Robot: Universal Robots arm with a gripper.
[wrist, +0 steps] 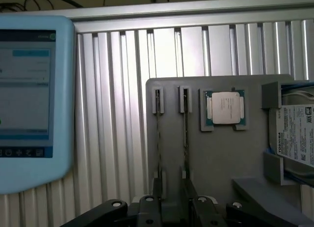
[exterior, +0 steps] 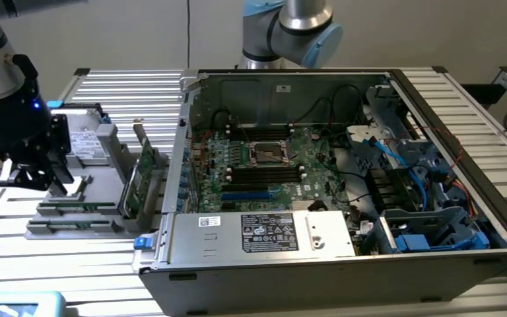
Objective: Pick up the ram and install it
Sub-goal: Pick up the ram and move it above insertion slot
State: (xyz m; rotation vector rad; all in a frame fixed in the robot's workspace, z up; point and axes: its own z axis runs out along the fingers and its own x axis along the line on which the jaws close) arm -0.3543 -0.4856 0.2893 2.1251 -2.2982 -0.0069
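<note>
Two ram sticks stand on edge in the slots of a grey fixture [wrist: 216,158]: one ram stick [wrist: 158,133] and a second ram stick [wrist: 185,133] beside it. My gripper [wrist: 174,200] hangs just above their near ends, open, its dark fingers [wrist: 156,195] spread about as wide as the pair of sticks. Nothing is held. From the exterior view my gripper [exterior: 55,188] hovers over the fixture [exterior: 68,228] at that view's left, where a green ram stick [exterior: 76,207] lies in its slot. The open computer case [exterior: 342,264] with its motherboard [exterior: 263,165] sits to the right.
A processor chip [wrist: 225,108] and a hard drive [wrist: 294,133] rest on the same fixture. A taller green expansion card [exterior: 139,175] stands upright in the fixture, at its end next to the case. A pale blue tablet [wrist: 29,99] lies on the slatted table [wrist: 117,114]. A second arm's base [exterior: 284,30] rises behind the case.
</note>
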